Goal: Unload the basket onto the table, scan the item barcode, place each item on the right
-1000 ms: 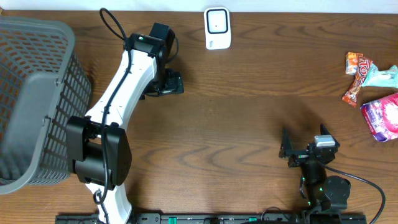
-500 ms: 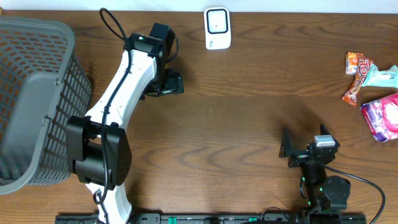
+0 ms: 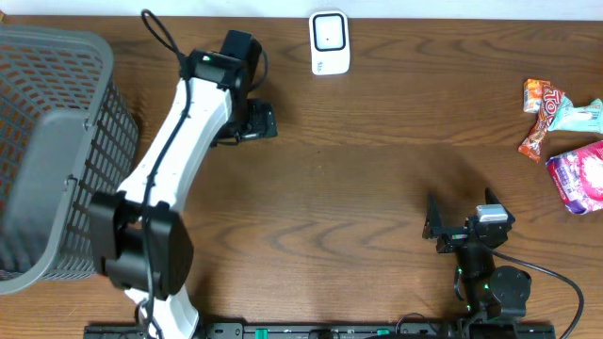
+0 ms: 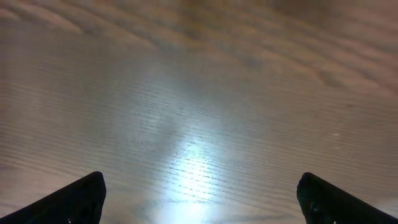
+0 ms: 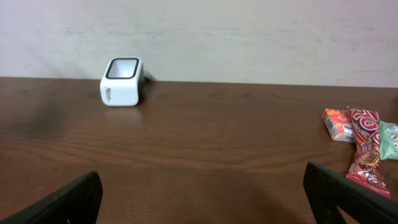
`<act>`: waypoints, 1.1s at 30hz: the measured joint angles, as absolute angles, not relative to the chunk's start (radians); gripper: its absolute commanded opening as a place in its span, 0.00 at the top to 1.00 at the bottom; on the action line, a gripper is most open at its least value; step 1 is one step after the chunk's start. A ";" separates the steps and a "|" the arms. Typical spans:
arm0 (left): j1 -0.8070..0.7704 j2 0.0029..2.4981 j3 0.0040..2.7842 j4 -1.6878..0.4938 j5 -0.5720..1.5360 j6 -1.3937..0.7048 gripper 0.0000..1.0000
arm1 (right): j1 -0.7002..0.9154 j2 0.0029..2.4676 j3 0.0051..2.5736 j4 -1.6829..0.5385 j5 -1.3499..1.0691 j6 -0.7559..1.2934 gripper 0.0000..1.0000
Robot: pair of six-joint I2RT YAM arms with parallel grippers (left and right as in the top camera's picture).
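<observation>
White scanner [image 3: 330,42] upright; snack packets [image 3: 544,122] far right

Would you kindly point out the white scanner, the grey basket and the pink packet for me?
white scanner [image 3: 329,38]: overhead view, on its dark-rimmed window.
grey basket [image 3: 108,132]: overhead view, on its mesh side wall.
pink packet [image 3: 579,174]: overhead view, middle of its wrapper.

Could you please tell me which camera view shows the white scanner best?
The right wrist view: the white scanner stands unobstructed, side and top visible. Overhead shows only its top; left wrist shows only bare table.
</observation>
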State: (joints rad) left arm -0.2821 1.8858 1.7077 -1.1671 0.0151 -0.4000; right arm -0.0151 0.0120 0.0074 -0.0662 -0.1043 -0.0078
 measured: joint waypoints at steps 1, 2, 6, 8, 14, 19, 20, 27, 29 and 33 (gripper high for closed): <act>-0.284 1.869 1.707 -1.153 0.014 -0.400 0.02 | -0.015 0.012 0.007 -0.066 -0.104 -0.008 0.01; -0.286 1.851 1.704 -1.138 0.012 -0.400 0.02 | -0.015 0.012 0.007 -0.066 -0.104 -0.008 0.01; -0.308 1.784 1.647 -1.053 0.007 -0.399 0.02 | -0.015 0.012 0.007 -0.066 -0.104 -0.008 0.01; -0.328 1.750 1.589 -0.987 0.001 -0.392 0.02 | -0.015 0.012 0.007 -0.065 -0.104 -0.008 0.01; -0.377 1.626 1.330 -0.755 0.001 -0.334 0.02 | -0.015 0.012 0.007 -0.065 -0.104 -0.008 0.01; -0.380 1.460 1.098 -0.671 0.000 -0.310 0.02 | -0.015 0.012 0.007 -0.065 -0.104 -0.008 0.01; -0.380 1.430 1.064 -0.674 0.000 -0.309 0.02 | -0.015 0.012 0.007 -0.065 -0.104 -0.008 0.01; -0.377 1.167 0.889 -0.679 -0.005 -0.295 0.02 | -0.015 0.012 0.007 -0.065 -0.104 -0.008 0.01; -0.366 1.102 0.866 -0.673 -0.007 -0.287 0.02 | -0.015 0.012 0.007 -0.065 -0.104 -0.007 0.01; -0.315 0.943 0.785 -0.645 -0.015 -0.282 0.02 | -0.015 0.012 0.007 -0.065 -0.104 -0.008 0.01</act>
